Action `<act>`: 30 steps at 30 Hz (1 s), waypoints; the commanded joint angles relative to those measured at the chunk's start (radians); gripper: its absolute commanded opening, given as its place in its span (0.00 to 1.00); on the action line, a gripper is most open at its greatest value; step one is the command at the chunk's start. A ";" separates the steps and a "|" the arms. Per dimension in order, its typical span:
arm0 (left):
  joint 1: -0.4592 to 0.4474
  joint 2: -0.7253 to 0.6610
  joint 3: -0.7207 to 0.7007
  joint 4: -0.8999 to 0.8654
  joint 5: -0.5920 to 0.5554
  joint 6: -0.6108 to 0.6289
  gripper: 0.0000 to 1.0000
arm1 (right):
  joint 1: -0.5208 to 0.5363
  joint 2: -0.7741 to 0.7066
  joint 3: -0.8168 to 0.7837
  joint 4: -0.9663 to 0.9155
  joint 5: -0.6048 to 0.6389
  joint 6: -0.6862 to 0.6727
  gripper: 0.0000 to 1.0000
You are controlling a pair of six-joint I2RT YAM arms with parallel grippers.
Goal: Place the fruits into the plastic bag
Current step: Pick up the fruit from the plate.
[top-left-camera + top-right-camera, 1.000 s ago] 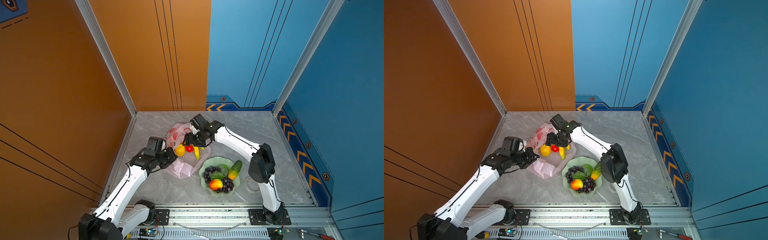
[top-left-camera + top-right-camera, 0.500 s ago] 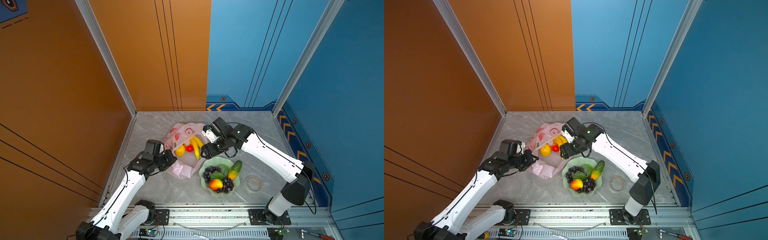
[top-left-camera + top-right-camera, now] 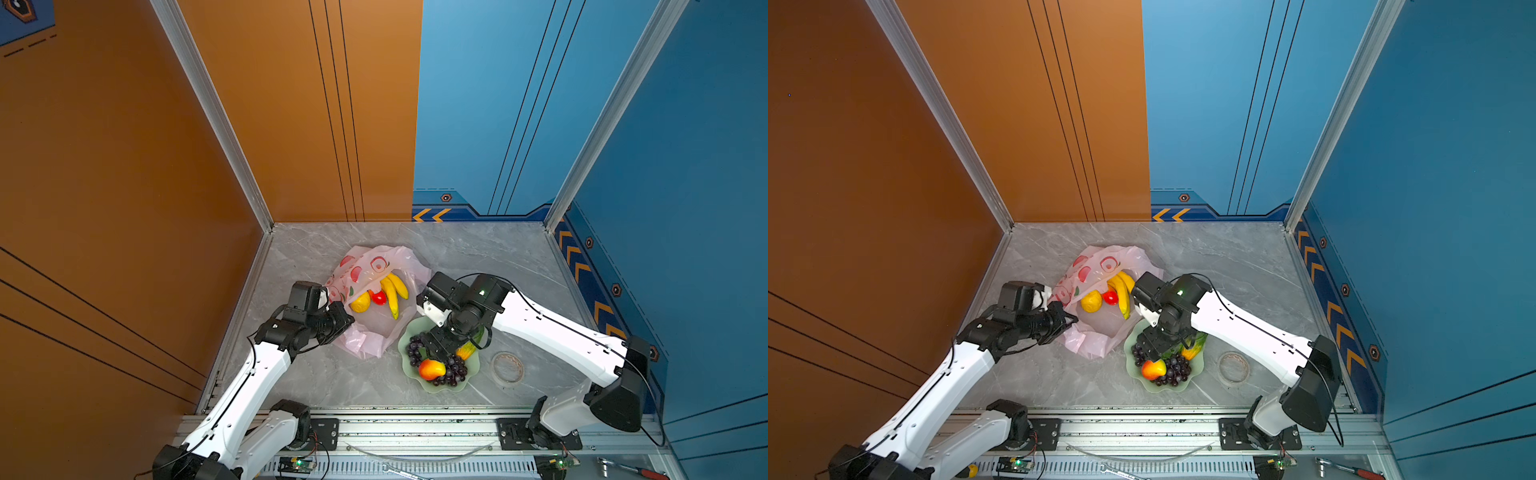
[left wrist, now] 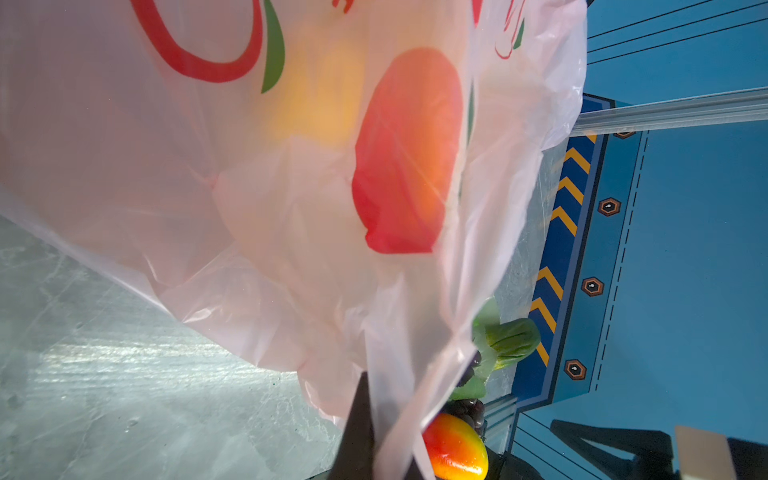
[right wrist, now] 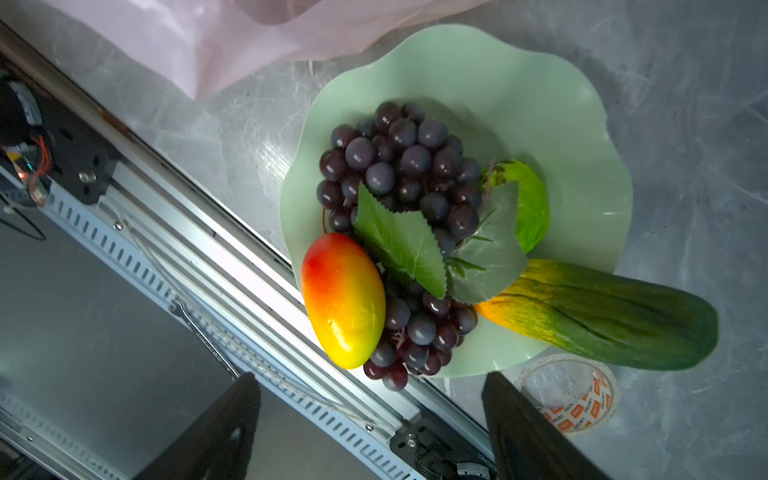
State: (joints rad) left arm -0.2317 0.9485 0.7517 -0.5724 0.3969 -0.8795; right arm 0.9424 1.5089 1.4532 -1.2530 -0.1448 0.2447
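Observation:
The pale-pink plastic bag lies open on the table with a banana bunch, a lemon and a red mango inside. My left gripper is shut on the bag's near edge and holds it up. My right gripper hangs open above the green plate, holding nothing. On the plate lie purple grapes, a red-yellow mango, a green-orange oblong fruit and a small green ball.
A clear tape roll lies on the table right of the plate. The metal rail runs along the table's front edge, close to the plate. Orange and blue walls close in the left, back and right sides.
My right arm has drawn back out of the bag, leaving the bananas inside, and swung over the plate with its jaws open. The left gripper keeps hold of the bag's edge.

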 commanded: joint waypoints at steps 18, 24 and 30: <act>0.029 -0.056 -0.019 -0.033 0.025 0.015 0.00 | 0.178 0.240 0.057 -0.105 0.177 -0.233 0.82; 0.033 -0.058 -0.020 -0.032 0.021 0.010 0.00 | 0.187 0.284 0.066 -0.102 0.201 -0.245 0.79; 0.034 -0.059 -0.027 -0.032 0.016 0.004 0.00 | 0.209 0.311 0.064 -0.098 0.226 -0.245 0.76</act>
State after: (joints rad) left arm -0.2077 0.9028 0.7437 -0.5846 0.4057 -0.8730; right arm 1.1389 1.8065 1.4967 -1.3254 0.0406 0.0143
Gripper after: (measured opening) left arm 0.045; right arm 0.759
